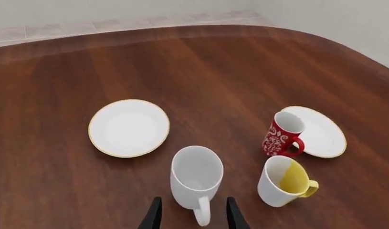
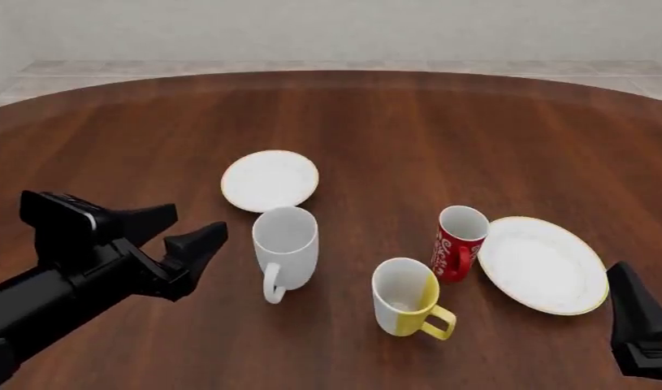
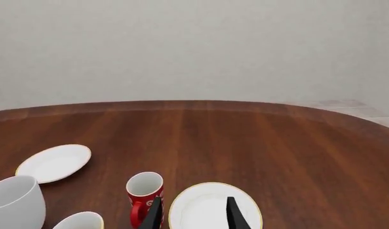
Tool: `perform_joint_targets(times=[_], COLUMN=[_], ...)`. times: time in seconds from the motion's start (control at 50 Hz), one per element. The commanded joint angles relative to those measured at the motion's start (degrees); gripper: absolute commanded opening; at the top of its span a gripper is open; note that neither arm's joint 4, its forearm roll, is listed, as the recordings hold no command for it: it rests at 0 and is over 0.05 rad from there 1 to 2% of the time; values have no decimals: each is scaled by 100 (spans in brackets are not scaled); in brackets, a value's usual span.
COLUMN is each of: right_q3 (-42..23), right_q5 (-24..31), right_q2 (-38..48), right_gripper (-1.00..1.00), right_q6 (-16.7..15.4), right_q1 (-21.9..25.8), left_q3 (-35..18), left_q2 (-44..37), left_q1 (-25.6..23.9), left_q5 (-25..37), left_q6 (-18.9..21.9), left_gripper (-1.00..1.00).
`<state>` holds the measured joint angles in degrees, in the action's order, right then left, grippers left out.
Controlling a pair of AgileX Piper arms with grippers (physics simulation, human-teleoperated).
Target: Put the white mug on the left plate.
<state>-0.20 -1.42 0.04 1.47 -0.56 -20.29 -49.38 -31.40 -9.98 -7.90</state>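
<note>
The white mug point(image 2: 285, 246) stands upright near the table's middle, its handle turned toward the arms' side. The left plate point(image 2: 270, 180), small and gold-rimmed, lies just beyond it, bare. My left gripper point(image 2: 188, 227) is open, a short way left of the mug and not touching it. In the left wrist view the white mug point(image 1: 195, 177) fills the space ahead of the open left gripper point(image 1: 194, 201), with the left plate point(image 1: 129, 128) farther on. My right gripper point(image 2: 625, 280) sits at the near right, and the right wrist view shows the right gripper point(image 3: 193, 210) open and holding nothing.
A red mug point(image 2: 459, 242) with white lettering stands against the edge of the gold-rimmed plate point(image 2: 542, 264) on the right. A yellow-and-white mug point(image 2: 408, 296) stands in front of them, close to the white mug's right side.
</note>
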Motion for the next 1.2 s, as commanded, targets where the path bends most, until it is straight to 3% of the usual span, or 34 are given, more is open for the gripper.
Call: perform_joint_targets(times=[0.02,0.44,1.2], right_q3=[0,0,1], right_q5=[-10,-13,-38], right_q2=[0,0,-1], right_gripper=[100,100,100], right_q6=[12,11,34], right_q1=[-14,-5,-16], left_q3=[-66,-19,54], left_q2=[-242,-416,-1224], left_q1=[-11,-96,-213], left_q5=[-151,-242,-837], left_q6=[-180,-489,-656], left_gripper=[100,100,100])
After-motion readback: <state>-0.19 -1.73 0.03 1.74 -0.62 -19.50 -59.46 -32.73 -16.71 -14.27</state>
